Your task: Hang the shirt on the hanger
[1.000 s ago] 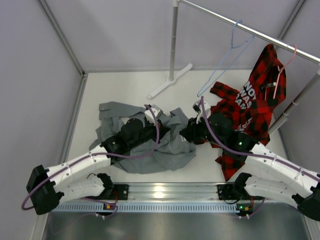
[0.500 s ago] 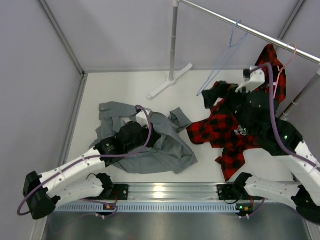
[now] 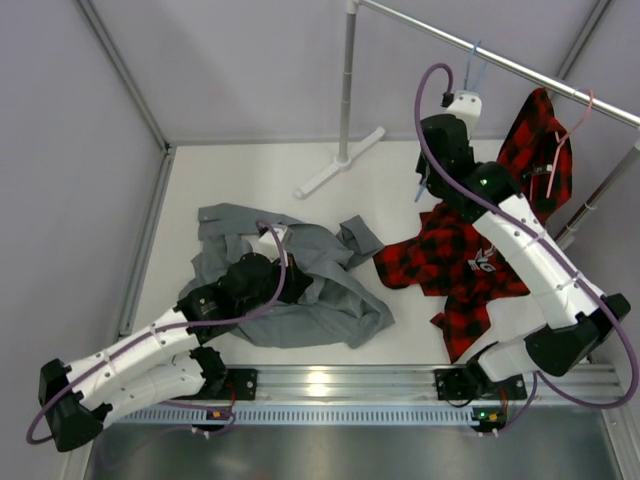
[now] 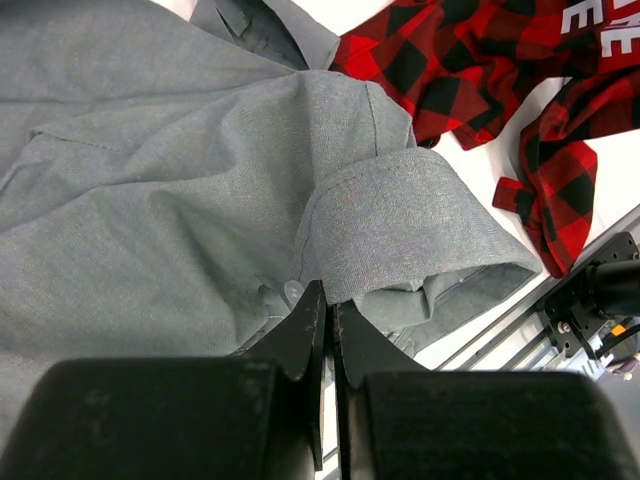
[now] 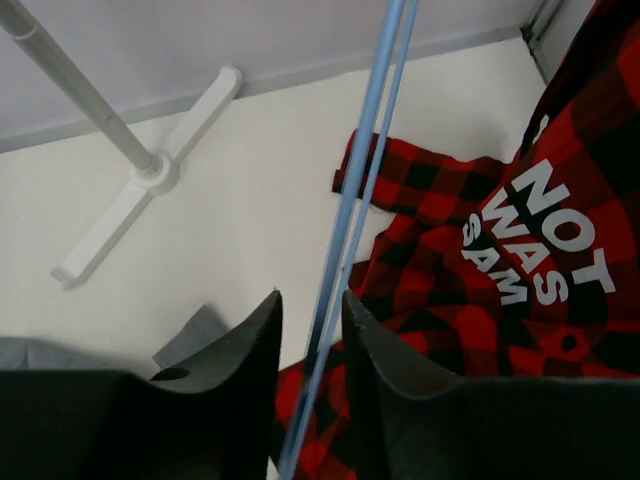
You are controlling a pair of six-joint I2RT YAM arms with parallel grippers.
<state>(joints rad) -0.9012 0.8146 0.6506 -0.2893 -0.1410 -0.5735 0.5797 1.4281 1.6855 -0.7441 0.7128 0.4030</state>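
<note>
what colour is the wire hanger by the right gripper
The hanger is light blue, clearest in the right wrist view.

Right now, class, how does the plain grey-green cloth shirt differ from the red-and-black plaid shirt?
The plain grey-green cloth shirt is one colour, unmarked; the red-and-black plaid shirt is checked, with white lettering. The grey-green shirt lies crumpled on the white table, part of it held up in the left gripper; the plaid shirt hangs from a pink hanger, its lower part trailing onto the table. Both are soft, creased cloth.

Lab test cell: plain grey walls (image 3: 250,60), aluminium rail (image 3: 330,383), garment rack (image 3: 347,80).
</note>
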